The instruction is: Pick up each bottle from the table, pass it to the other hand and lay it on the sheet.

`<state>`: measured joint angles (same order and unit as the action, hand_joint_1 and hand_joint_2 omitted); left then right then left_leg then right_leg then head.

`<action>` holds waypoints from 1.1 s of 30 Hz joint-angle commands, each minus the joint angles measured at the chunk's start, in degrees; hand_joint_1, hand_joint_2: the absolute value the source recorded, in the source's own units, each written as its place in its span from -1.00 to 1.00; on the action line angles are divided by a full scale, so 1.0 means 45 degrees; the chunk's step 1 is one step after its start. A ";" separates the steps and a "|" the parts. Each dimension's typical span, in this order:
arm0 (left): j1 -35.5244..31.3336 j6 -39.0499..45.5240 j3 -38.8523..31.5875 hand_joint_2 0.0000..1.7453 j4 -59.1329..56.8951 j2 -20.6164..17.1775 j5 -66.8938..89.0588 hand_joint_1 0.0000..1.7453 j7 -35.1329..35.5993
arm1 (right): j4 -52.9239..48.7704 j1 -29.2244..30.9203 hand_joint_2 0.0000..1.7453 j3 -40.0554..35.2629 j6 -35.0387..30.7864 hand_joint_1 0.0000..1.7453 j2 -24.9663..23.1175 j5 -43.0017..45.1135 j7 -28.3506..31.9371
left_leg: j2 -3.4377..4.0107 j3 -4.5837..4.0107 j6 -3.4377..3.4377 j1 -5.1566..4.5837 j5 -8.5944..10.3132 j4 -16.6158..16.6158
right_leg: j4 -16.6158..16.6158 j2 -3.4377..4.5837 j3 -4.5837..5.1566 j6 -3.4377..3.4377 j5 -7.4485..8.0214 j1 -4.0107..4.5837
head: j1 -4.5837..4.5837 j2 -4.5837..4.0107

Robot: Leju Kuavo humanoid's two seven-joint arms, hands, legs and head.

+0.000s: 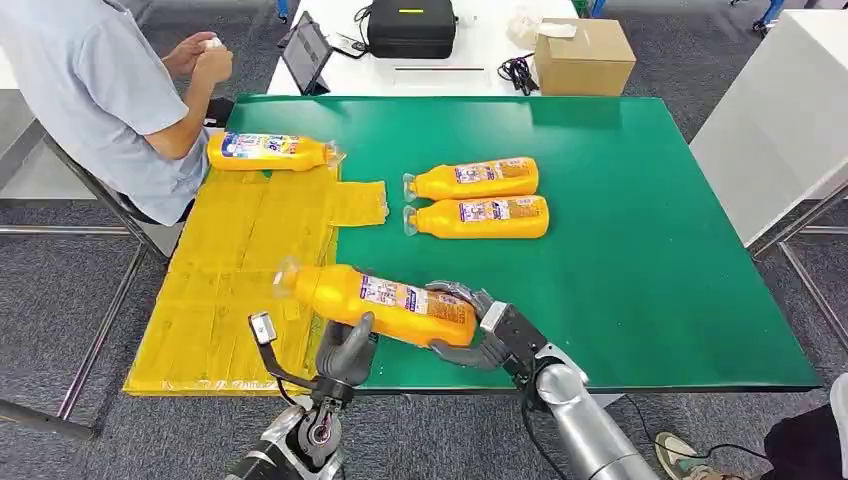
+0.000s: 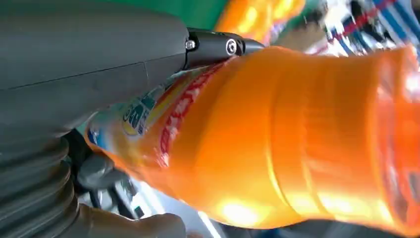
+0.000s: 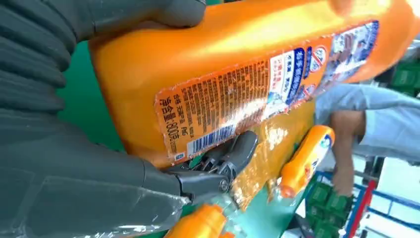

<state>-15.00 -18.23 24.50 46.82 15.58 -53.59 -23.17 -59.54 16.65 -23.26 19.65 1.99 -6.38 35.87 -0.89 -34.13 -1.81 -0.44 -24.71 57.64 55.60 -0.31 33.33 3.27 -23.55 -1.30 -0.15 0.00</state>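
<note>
- Right hand (image 1: 470, 325) grips a raised orange bottle (image 1: 385, 302) (cap toward the yellow sheet (image 1: 230, 260)).
- Left hand (image 1: 345, 355) touches its underside.
- Three bottles (image 1: 478, 198) lie on the counter (image 1: 640, 220).

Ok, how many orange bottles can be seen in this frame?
4. One bottle on the yellow sheet at its far edge, two side by side on the green table, one held between both hands.
</note>
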 commanded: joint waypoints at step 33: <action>-0.0347 0.1289 0.0053 1.00 0.0345 -0.0269 0.2845 1.00 -0.1569 | 0.1870 0.0445 1.00 -0.0233 -0.0261 -1.00 -0.0553 0.0178 -0.0785 | 0.0012 0.0018 0.0018 0.0011 -0.0009 0.0001 | -0.0006 0.0004 -0.0011 -0.0023 -0.0005 0.0013 | 0.0005 0.0000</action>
<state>-15.04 -18.10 22.95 46.60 15.61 -46.16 -28.13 -54.60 18.11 -23.98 21.20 -0.68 -4.44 33.03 -0.88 -34.13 -1.81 -0.44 -24.71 57.65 55.60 -0.31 33.37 3.27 -23.55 -1.30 -0.13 0.00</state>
